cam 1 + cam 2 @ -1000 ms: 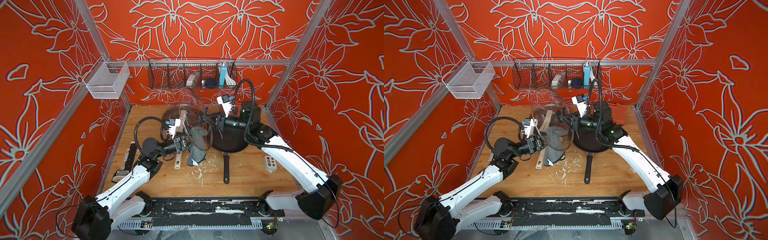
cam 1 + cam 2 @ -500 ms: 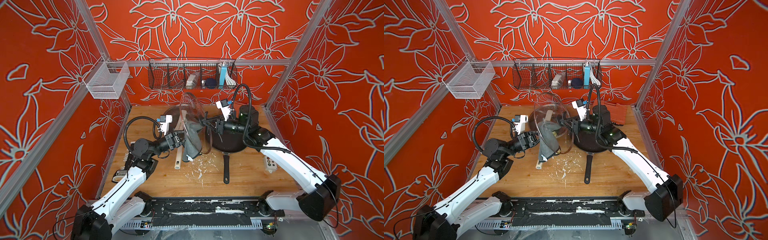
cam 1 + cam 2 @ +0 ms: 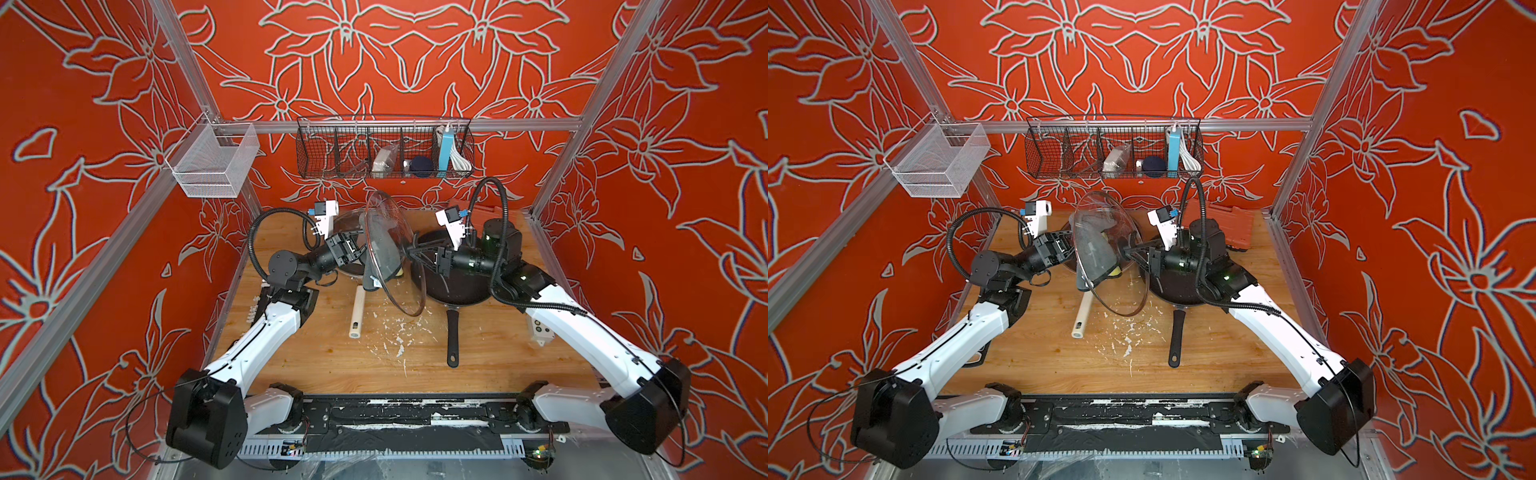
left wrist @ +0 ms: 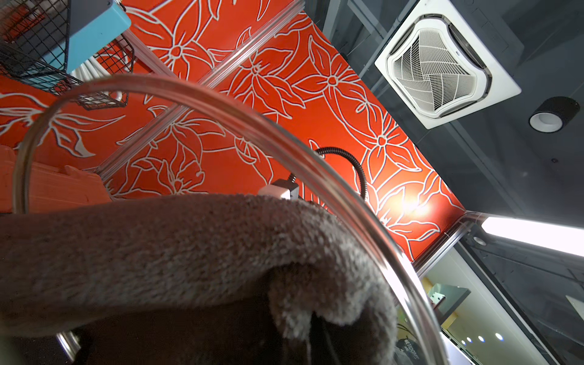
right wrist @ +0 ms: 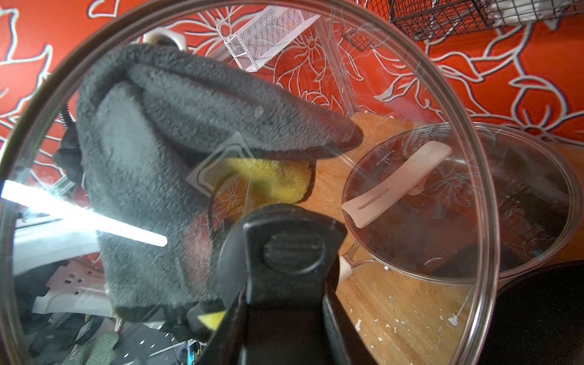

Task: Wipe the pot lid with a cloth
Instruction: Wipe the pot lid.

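The cloth (image 3: 380, 249) rides higher
The left end effector (image 3: 358, 246) has drawn back rearward; the cloth sits nearer the upper rim of the black-handled glass lid (image 3: 405, 291)

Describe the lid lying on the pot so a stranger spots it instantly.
On the wooden table, a pot stands at the back, left of the frying pan. Its glass lid has a cream bar handle, unlike the black-handled lid held up nearby.

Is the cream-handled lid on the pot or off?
On: the cream-handled lid lies flat on the pot, handle up, seen through the held lid.
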Tool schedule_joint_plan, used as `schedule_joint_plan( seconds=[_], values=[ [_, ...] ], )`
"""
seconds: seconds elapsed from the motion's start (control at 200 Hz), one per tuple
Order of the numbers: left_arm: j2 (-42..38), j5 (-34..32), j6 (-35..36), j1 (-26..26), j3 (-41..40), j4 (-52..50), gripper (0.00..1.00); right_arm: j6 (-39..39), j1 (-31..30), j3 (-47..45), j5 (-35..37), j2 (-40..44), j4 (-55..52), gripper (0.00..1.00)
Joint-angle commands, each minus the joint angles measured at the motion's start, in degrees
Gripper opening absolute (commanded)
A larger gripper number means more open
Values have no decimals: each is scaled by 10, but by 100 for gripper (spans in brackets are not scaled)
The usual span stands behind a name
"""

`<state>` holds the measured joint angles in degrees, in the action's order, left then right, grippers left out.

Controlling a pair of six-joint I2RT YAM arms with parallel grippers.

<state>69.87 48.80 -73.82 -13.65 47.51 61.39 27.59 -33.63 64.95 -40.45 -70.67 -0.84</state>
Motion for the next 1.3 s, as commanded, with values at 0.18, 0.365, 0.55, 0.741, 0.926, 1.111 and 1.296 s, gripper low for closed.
schedule_joint_plan(
  seconds=[0.18,0.365,0.55,0.741,0.926,1.111,1.296],
  values=[
    [103,6,-58,8,73,130,0,47,-8,-5,-84,43,138,0],
    [175,5,-94,8,99,179,0,63,-13,-3,-92,42,161,0],
    [203,7,-91,5,99,182,0,76,-14,11,-98,32,182,0],
    [219,14,-84,-8,94,182,0,95,-14,30,-99,17,213,0],
    [234,18,-75,-33,92,179,0,111,-14,52,-102,5,233,0],
    [246,17,-59,-66,78,179,0,116,-14,64,-100,-3,241,0],
    [249,11,-49,-94,55,182,0,100,-14,76,-87,-4,225,0]
  ],
)
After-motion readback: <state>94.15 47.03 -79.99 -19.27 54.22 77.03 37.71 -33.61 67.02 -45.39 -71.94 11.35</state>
